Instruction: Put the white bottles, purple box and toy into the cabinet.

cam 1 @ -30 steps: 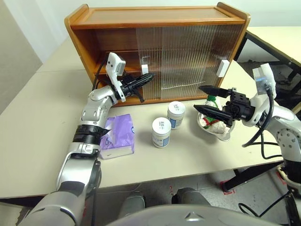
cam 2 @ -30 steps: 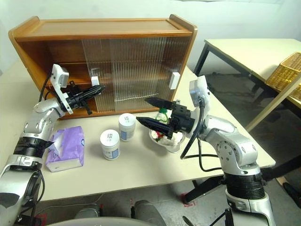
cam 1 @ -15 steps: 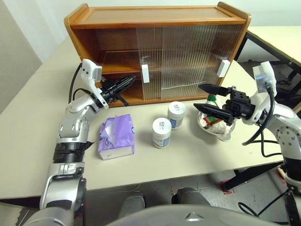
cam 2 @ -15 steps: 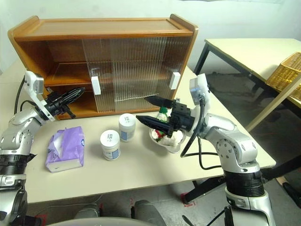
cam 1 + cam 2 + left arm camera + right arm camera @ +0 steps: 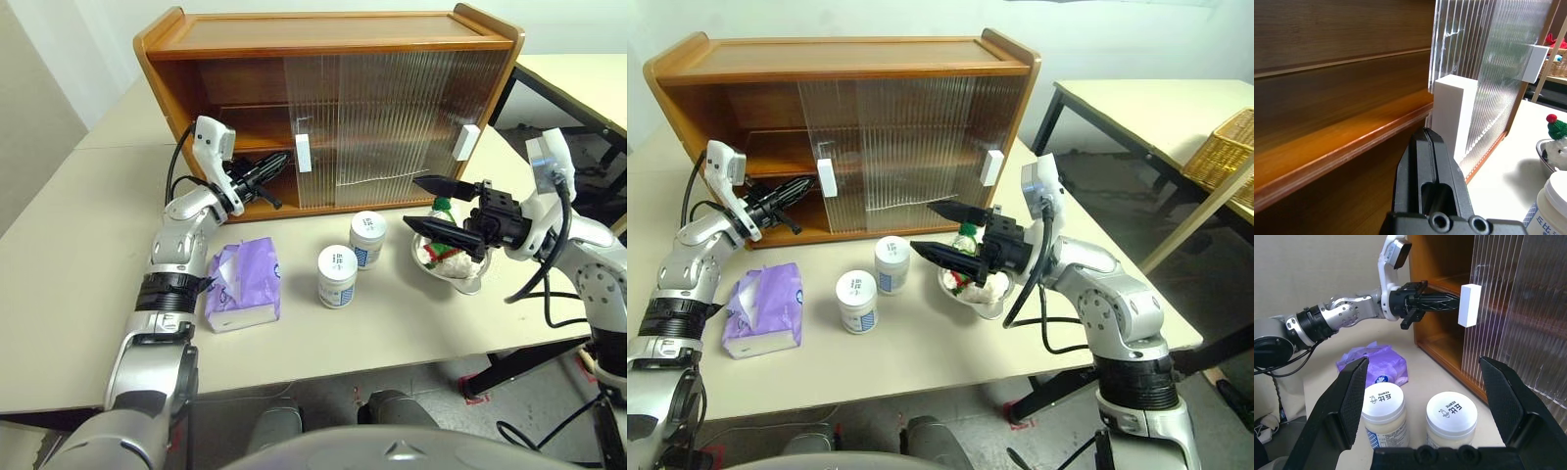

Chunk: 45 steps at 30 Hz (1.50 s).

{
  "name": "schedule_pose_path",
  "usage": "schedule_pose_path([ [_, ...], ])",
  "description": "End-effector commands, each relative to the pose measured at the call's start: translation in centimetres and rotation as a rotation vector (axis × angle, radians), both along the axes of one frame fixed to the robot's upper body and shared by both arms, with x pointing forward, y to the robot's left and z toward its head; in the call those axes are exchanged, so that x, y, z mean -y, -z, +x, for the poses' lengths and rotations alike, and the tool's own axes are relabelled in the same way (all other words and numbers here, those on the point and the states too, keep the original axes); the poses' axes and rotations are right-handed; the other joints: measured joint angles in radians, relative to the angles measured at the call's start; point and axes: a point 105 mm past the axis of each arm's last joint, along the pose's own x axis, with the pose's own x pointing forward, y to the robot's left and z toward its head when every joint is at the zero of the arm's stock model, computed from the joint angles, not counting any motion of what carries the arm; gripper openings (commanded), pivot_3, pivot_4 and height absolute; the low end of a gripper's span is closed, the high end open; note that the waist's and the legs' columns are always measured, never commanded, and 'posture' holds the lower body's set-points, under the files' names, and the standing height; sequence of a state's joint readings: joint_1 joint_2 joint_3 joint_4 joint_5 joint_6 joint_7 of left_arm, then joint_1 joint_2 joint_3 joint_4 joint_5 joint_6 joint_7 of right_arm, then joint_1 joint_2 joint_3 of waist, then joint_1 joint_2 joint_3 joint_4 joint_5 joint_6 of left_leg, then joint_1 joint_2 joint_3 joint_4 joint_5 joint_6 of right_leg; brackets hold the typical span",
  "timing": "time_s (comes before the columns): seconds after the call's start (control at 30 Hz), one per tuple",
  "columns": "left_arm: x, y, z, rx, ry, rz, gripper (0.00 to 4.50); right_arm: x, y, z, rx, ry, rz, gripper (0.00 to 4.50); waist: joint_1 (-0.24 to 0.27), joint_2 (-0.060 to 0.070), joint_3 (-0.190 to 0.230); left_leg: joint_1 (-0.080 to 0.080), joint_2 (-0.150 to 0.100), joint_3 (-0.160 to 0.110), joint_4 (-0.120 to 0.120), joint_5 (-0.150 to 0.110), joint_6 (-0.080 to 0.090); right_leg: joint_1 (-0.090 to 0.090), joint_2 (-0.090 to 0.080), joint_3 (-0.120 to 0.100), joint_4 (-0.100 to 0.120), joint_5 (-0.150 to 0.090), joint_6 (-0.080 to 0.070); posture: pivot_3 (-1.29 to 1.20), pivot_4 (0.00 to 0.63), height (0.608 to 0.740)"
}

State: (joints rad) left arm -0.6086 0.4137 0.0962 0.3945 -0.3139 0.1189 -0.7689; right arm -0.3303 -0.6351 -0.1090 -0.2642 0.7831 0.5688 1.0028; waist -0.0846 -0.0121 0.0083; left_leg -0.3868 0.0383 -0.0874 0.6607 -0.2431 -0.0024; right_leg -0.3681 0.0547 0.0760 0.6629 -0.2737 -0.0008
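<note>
Four things are left to be stowed, and none is seen inside the cabinet yet; its left side stands open, so the task is judged to be at its start. Nearest on the table lies the purple box, flat and untouched. Just beside it stand the two white bottles, upright and close together, the second a little farther back. To their right the toy sits in a silver metal bowl.

Above the bowl and the toy the right hand is held with its fingers spread wide and nothing between them; the bottles are seen past its fingers in the right wrist view, near but not touched.

Farther back, the left hand is pressed shut and empty, its tip reaching into the open part of the cabinet at the middle shelf, just beside the white handle of the left sliding door. The purple box lies below and nearer than this hand, well apart from its fingertips. Both ribbed doors are drawn over the right side.
</note>
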Motion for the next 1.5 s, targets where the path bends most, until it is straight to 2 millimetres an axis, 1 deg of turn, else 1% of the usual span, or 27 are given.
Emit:
schedule_pose_path([
  [0.03, 1.0, 0.0, 0.3, 0.005, 0.038, 0.027, 0.02, 0.3, -0.3, -0.2, 0.006, 0.014, -0.003, 4.50, 0.000, 0.000, 0.000, 0.000, 0.000, 0.000, 0.000, 0.000, 0.000, 0.000, 0.000, 0.000, 0.000, 0.000, 0.000, -0.21, 0.000, 0.740],
  [0.17, 1.4, 0.0, 0.6, 0.005, 0.053, 0.025, 0.02, 0.3, -0.3, -0.3, 0.006, 0.019, -0.003, 4.50, -0.001, 0.000, 0.000, 0.000, 0.000, 0.000, 0.001, 0.000, 0.000, 0.000, 0.000, 0.000, 0.000, 0.000, 0.001, -0.22, 0.000, 0.740],
  [0.53, 3.5, -0.4, 0.8, 0.014, 0.137, 0.035, 0.02, 0.2, -0.3, -0.3, 0.007, 0.028, 0.000, 4.50, -0.008, 0.000, 0.000, -0.001, 0.000, 0.000, 0.001, 0.000, 0.000, 0.000, 0.000, 0.000, 0.000, 0.000, 0.001, -0.23, 0.000, 0.740],
  [0.7, 4.3, -0.7, 1.4, 0.019, 0.148, 0.035, 0.02, 0.2, -0.4, -0.3, 0.008, 0.031, -0.001, 4.50, -0.009, 0.000, 0.000, -0.001, 0.000, 0.000, 0.001, 0.000, 0.001, 0.000, 0.000, 0.000, -0.001, 0.000, 0.002, -0.23, 0.000, 0.740],
  [1.03, 4.9, -0.2, 1.7, 0.015, 0.162, 0.032, 0.02, 0.4, -0.4, -0.3, 0.006, 0.040, -0.001, 4.50, -0.016, 0.000, 0.000, -0.002, 0.000, 0.000, 0.002, -0.001, 0.002, 0.000, 0.000, 0.000, -0.002, 0.000, 0.004, -0.23, 0.000, 0.740],
  [1.23, 3.7, -0.5, 1.3, 0.027, 0.142, 0.025, 0.02, 0.3, -0.3, -0.2, 0.004, 0.035, -0.003, 4.50, -0.018, 0.000, 0.000, -0.003, 0.000, 0.000, 0.002, -0.001, 0.002, 0.000, 0.000, 0.000, -0.002, 0.001, 0.005, -0.22, 0.000, 0.740],
  [1.43, 1.3, -1.4, -0.2, 0.041, 0.092, 0.005, 0.03, 0.1, -0.1, -0.1, -0.004, 0.018, 0.001, 4.50, -0.021, 0.000, 0.000, -0.004, 0.000, 0.000, 0.002, -0.001, 0.003, -0.001, 0.000, 0.000, -0.002, 0.000, 0.004, -0.20, 0.000, 0.740],
  [1.5, 0.1, -2.0, -0.9, 0.045, 0.062, -0.013, 0.40, 0.0, 0.1, 0.0, -0.007, 0.011, 0.001, 4.50, -0.020, 0.000, 0.000, -0.004, -0.001, 0.001, 0.001, -0.001, 0.003, -0.002, 0.000, 0.000, -0.002, 0.000, 0.004, -0.19, 0.000, 0.740],
])
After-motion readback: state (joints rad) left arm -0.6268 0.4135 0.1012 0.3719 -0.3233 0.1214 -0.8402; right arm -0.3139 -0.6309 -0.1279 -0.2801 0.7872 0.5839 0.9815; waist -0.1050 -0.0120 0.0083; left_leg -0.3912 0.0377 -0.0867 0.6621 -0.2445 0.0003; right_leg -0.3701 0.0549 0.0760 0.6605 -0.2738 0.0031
